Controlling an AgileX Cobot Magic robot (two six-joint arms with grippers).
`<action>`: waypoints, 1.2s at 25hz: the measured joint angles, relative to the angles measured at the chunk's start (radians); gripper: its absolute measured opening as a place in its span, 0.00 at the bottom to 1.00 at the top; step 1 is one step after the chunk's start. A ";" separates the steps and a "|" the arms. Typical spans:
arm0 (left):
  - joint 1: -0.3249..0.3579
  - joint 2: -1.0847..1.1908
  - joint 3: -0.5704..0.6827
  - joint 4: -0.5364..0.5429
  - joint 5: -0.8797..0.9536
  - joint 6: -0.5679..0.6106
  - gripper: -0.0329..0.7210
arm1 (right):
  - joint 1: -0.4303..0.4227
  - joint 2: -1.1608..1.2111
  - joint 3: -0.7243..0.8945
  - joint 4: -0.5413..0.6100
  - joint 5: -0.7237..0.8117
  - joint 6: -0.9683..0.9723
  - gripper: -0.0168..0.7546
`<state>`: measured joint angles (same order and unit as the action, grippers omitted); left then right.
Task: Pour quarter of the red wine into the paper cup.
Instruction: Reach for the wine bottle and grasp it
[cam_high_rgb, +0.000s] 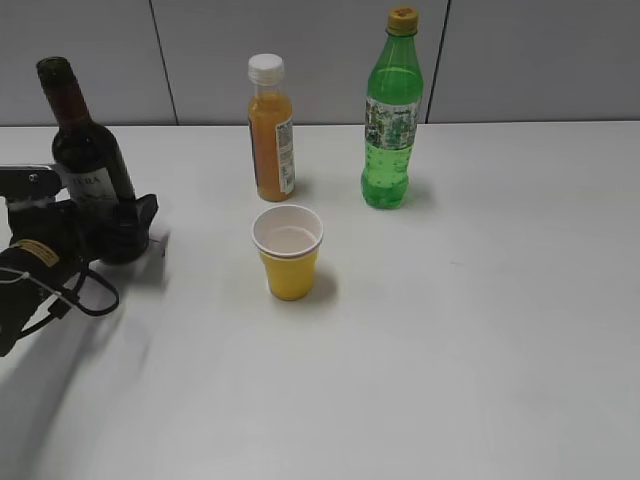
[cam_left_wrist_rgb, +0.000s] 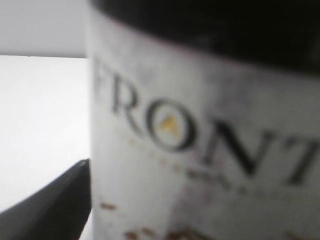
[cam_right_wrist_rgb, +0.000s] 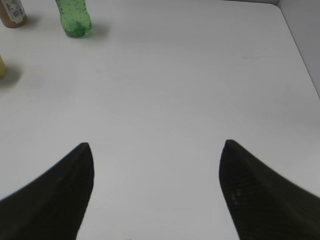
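At table's left edge: left end effector (cam_high_rgb: 120, 228) spread around wine (cam_high_rgb: 85, 165) base, unclamped. Advice: centre, clamp firmly before lifting toward cup (cam_high_rgb: 288, 251). Right end effector (cam_right_wrist_rgb: 156, 192): apart, empty.

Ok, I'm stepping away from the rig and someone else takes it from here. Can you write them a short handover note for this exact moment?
Left gripper: jaws wide, set around the lower body of the red wine at the table's left; whether they press the glass cannot be told. The bottle stands upright.
Right gripper: open, empty, over bare table.
The paper cup stands upright in the middle, in front of the orange juice bottle and left of the green soda bottle; it looks empty.
Done: left arm brought to the bottle.
Left: secure the grip, lift, carry to the cup, pour a quarter.
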<state>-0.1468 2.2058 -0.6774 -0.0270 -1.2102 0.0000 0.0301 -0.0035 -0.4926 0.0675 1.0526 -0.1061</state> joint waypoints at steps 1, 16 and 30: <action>0.000 0.008 -0.007 -0.001 0.000 0.000 0.95 | 0.000 0.000 0.000 0.000 0.000 0.000 0.79; -0.002 0.016 -0.021 -0.018 0.000 0.008 0.93 | 0.000 0.000 0.000 0.000 0.000 0.000 0.79; -0.003 -0.032 0.012 -0.060 0.000 0.033 0.92 | 0.000 0.000 0.000 0.000 0.000 0.000 0.79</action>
<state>-0.1501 2.1742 -0.6650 -0.0872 -1.2100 0.0327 0.0301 -0.0035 -0.4926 0.0675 1.0526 -0.1061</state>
